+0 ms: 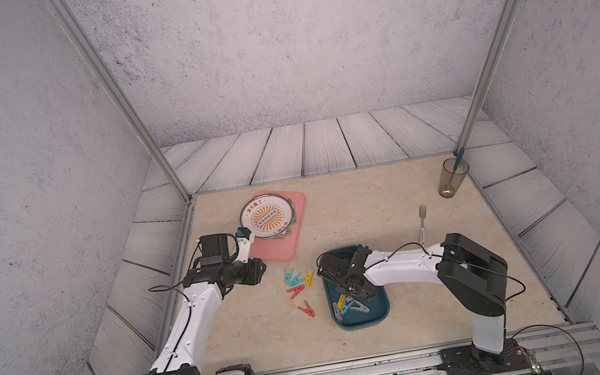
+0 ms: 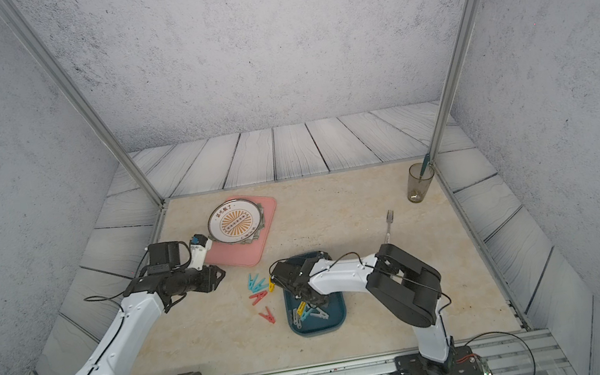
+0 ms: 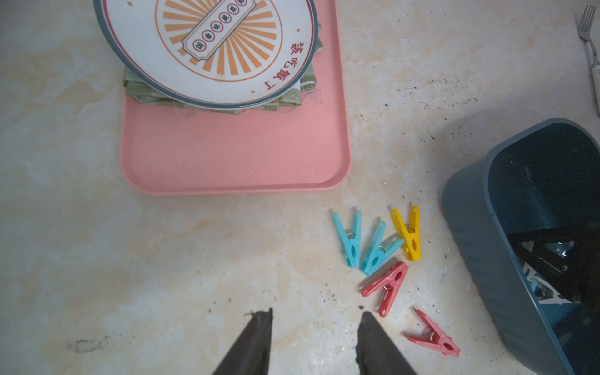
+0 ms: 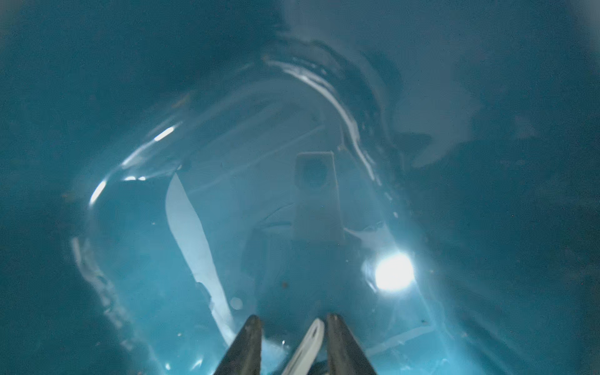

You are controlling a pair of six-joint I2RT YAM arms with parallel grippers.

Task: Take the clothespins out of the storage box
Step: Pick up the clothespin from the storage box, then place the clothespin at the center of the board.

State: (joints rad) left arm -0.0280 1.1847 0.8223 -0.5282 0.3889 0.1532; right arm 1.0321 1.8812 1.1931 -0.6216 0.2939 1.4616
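Observation:
The dark teal storage box [image 1: 361, 325] [image 2: 319, 330] sits at front centre of the table. Several clothespins [image 1: 350, 306] [image 2: 310, 311] in grey, teal and yellow lie in it. My right gripper [image 1: 351, 292] [image 2: 308, 300] [image 4: 293, 319] reaches down into the box. Its jaws stand apart around a pale grey clothespin [image 4: 311, 341], which rests against one finger with a gap to the other. Teal [image 3: 349, 240], yellow [image 3: 407, 233] and red [image 3: 388, 285] clothespins lie on the table left of the box [image 3: 470, 227]. My left gripper [image 1: 262, 270] [image 3: 316, 313] hovers open and empty beside them.
A pink tray [image 1: 280, 251] holding a patterned plate [image 1: 266, 216] on folded green cloth lies at the back left. A metal fork [image 1: 422, 218] lies behind the box. A glass [image 1: 452, 178] with a pen in it stands in the back right corner by the frame post.

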